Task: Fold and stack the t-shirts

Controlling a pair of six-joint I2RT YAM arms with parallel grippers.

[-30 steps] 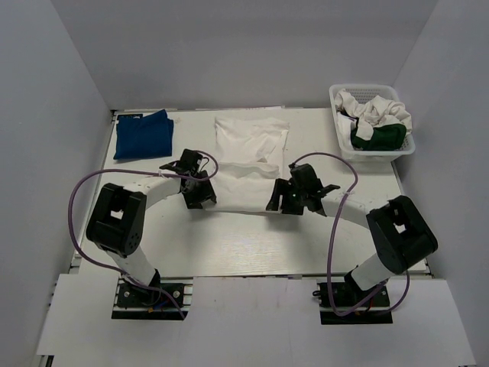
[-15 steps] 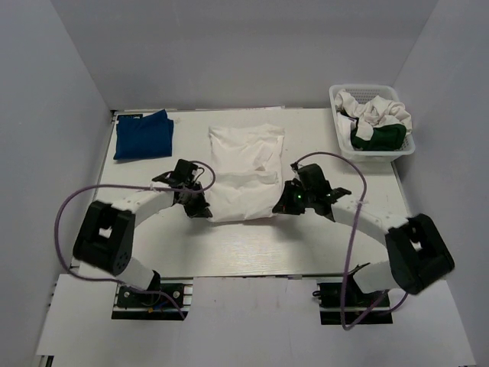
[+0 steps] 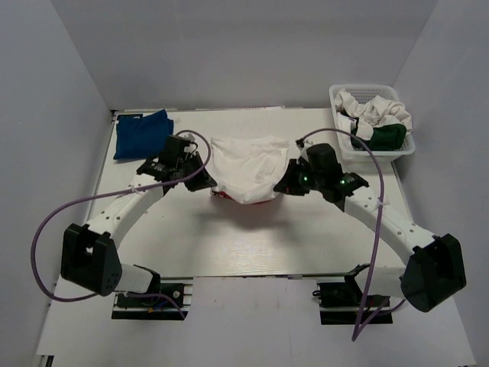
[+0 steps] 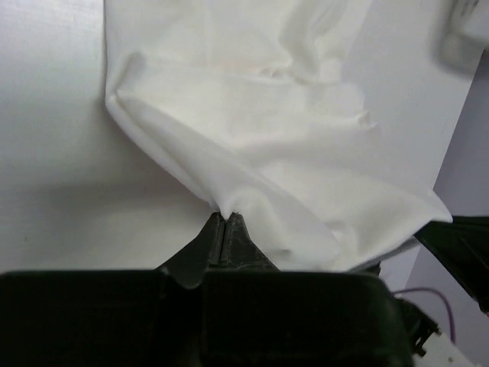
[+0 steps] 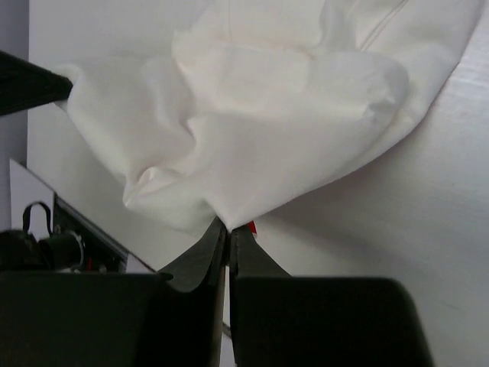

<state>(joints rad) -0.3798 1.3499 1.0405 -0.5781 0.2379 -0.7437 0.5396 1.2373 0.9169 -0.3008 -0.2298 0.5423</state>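
Note:
A white t-shirt (image 3: 246, 168) hangs slack between my two grippers over the middle of the table, a bit of red print showing at its lower edge. My left gripper (image 3: 205, 178) is shut on its left corner; in the left wrist view the cloth (image 4: 252, 130) runs out from the pinched tips (image 4: 227, 216). My right gripper (image 3: 284, 183) is shut on the right corner, and the right wrist view shows the cloth (image 5: 260, 115) bunched above the closed tips (image 5: 229, 226). A folded royal blue t-shirt (image 3: 143, 134) lies at the back left.
A white lattice basket (image 3: 372, 121) stands at the back right, holding a crumpled white t-shirt (image 3: 378, 107) and a dark green one (image 3: 380, 138). Purple cables loop from both arms. Grey walls enclose the table (image 3: 252, 237) on three sides.
Both grippers closed on the near corners of the white t-shirt, then lifted and raised them nearly straight up, so that the shirt hangs from the grippers. Both arms have stretched out farther.

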